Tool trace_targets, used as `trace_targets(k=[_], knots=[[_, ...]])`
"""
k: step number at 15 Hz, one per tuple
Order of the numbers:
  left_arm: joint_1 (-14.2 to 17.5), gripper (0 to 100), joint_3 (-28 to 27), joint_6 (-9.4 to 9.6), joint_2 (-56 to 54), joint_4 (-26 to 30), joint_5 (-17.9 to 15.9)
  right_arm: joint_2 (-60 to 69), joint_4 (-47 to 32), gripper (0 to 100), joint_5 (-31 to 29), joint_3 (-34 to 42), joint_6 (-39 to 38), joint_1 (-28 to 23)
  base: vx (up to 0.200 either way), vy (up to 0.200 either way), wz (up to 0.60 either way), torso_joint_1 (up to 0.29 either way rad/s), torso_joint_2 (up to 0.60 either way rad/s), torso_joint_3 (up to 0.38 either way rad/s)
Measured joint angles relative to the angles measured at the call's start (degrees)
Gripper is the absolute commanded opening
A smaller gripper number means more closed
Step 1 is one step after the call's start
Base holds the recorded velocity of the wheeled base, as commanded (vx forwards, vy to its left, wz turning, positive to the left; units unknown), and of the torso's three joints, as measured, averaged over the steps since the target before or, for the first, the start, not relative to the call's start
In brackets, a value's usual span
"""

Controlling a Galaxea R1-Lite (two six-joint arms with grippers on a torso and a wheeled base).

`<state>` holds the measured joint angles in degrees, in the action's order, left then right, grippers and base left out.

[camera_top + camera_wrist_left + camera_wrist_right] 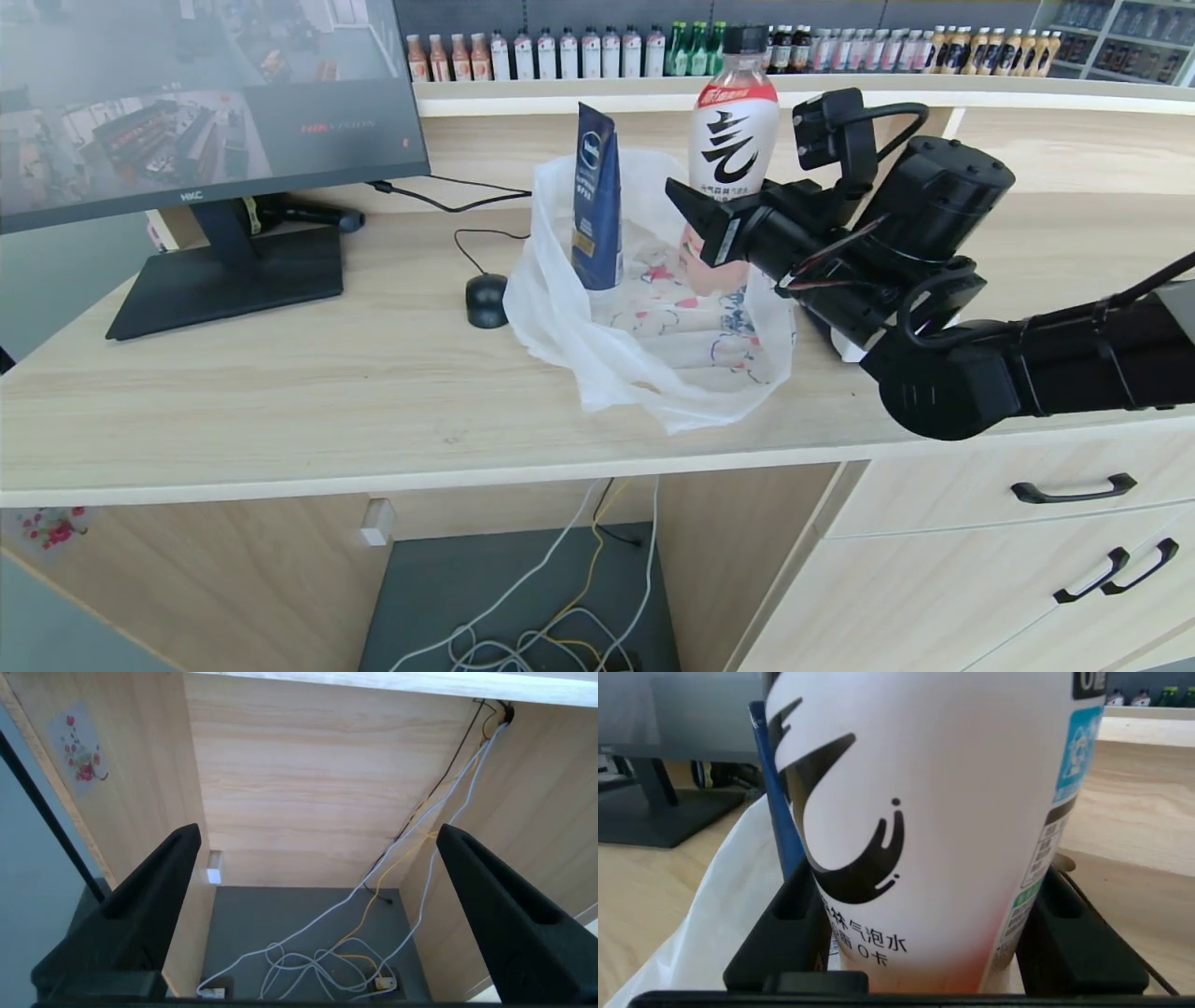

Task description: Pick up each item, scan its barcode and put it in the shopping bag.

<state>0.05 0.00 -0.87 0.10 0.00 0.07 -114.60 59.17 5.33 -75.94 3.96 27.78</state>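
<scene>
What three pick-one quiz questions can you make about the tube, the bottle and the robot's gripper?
1. Where is the tube?
A. under the counter
B. on the back shelf
C. in the bag

2. What colour is the bottle's cap?
A. green
B. black
C. yellow

3. What is the right gripper doing?
A. it is shut on the bottle
B. it is open and holds nothing
C. it is shut on the tube

Answers:
1 C: the tube stands upright inside the bag's open mouth.
2 B: the cap on top of the bottle is black.
3 A: the right wrist view has a finger on each side of the bottle, pressed against it.
</scene>
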Motion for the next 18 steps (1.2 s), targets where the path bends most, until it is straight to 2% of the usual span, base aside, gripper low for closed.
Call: trace_targets(k=[4,7,18], knots=[[0.05,100,0.0,0.02,0.0,0.0,0.0,-2.45,-5.41,0,-0.18,-5.77,0.3,-0.69,0.0,0.0,0.0,0.0,0.0,0.0],[0.0,100,0.0,0.02,0.0,0.0,0.0,-4.83,-6.38,0,-0.35,-8.87,0.33,-0.94,0.0,0.0,0.0,0.0,0.0,0.0],[0.05,100,0.0,0.0,0.0,0.0,0.0,-10.4,-4.99,0,-0.43,-9.26,0.06,-1.68,0.0,0.0,0.0,0.0,0.0,0.0]])
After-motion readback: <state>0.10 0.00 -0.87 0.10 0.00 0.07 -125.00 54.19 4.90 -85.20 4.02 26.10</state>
